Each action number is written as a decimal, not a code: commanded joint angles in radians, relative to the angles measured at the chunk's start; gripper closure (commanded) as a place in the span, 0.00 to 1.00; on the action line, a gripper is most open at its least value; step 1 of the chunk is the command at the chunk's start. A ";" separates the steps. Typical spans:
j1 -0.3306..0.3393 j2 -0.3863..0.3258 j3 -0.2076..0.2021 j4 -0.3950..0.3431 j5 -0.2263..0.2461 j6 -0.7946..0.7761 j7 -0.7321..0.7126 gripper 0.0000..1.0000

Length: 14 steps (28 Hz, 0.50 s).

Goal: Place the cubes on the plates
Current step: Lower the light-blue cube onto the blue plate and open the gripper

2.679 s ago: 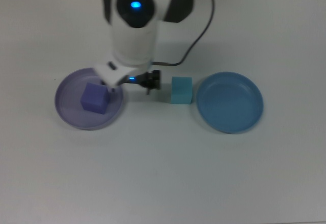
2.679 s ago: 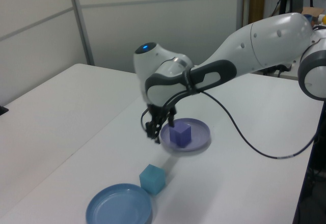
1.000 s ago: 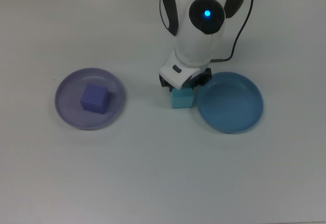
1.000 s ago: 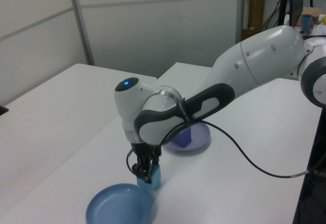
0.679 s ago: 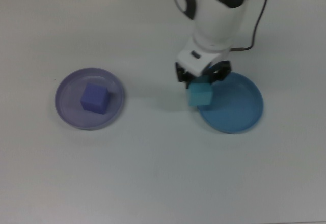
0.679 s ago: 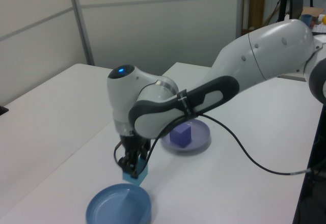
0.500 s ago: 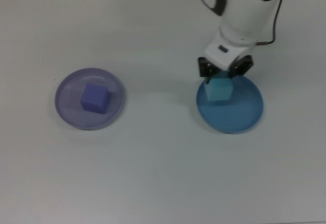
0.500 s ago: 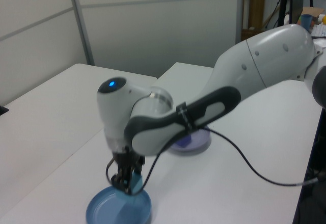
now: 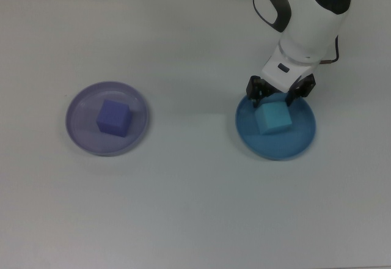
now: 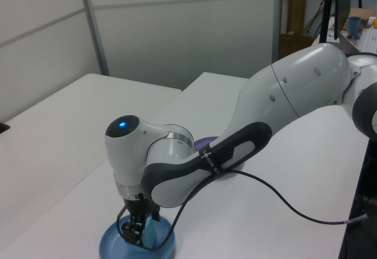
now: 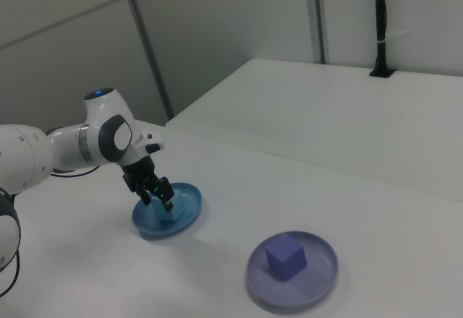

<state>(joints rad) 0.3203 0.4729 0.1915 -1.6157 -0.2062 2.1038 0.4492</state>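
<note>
On white table [image 9: 195,208]: two round plates, well apart. At the top view's right, blue plate [image 9: 299,143] [image 10: 112,244] [image 11: 148,228] with turquoise cube [image 9: 272,119] [image 11: 165,213] inside its rim, toward the arm's side. White robot arm above, gripper [image 9: 281,96] [image 10: 134,231] [image 11: 155,191] lowered over that cube, one dark finger on each side; cannot tell whether touching or just released. At the top view's left, lavender plate [image 9: 79,140] [image 11: 318,285] holding violet cube [image 9: 114,118] [image 11: 286,255] near its middle.
</note>
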 commanded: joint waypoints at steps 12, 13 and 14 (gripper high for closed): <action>-0.032 -0.241 -0.055 0.022 -0.006 -0.330 0.082 0.00; -0.032 -0.253 -0.066 0.022 -0.006 -0.355 0.080 0.00; -0.032 -0.266 -0.075 0.022 -0.006 -0.376 0.079 0.00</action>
<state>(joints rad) 0.2995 0.3026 0.1576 -1.5554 -0.2073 1.8263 0.5361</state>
